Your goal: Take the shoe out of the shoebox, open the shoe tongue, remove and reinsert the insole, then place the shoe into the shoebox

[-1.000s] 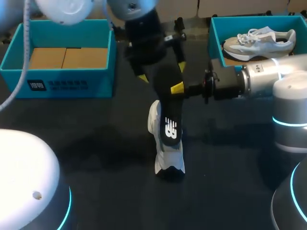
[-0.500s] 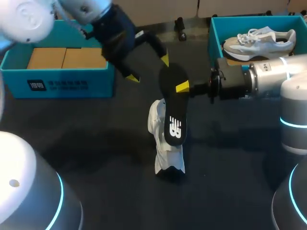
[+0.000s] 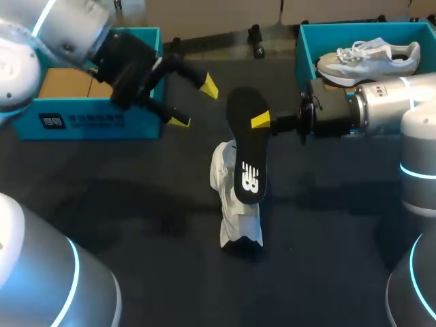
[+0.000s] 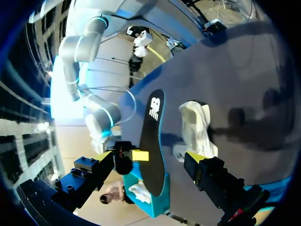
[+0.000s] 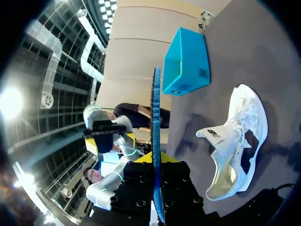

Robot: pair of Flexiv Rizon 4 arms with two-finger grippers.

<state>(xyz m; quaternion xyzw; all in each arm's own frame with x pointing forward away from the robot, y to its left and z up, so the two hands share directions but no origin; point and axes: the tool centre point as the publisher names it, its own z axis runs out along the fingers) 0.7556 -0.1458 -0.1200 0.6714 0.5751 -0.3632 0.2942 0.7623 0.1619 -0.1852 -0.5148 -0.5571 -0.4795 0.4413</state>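
Head view: left gripper (image 3: 193,103) has pulled back toward the blue box (image 3: 95,122), fingers spread, empty. Right gripper (image 3: 262,122) alone pinches the insole (image 3: 246,157) over the shoe (image 3: 237,218) on the table.

Left wrist view: insole (image 4: 151,136) and shoe (image 4: 195,127) lie ahead, untouched by the left gripper.

Right wrist view: insole (image 5: 155,136) clamped edge-on. Removal looks done; reinsertion likely next.

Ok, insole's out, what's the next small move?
Probably lower the right gripper to feed the insole into the shoe: it grips the insole high above the shoe, while the left gripper is open and well clear.
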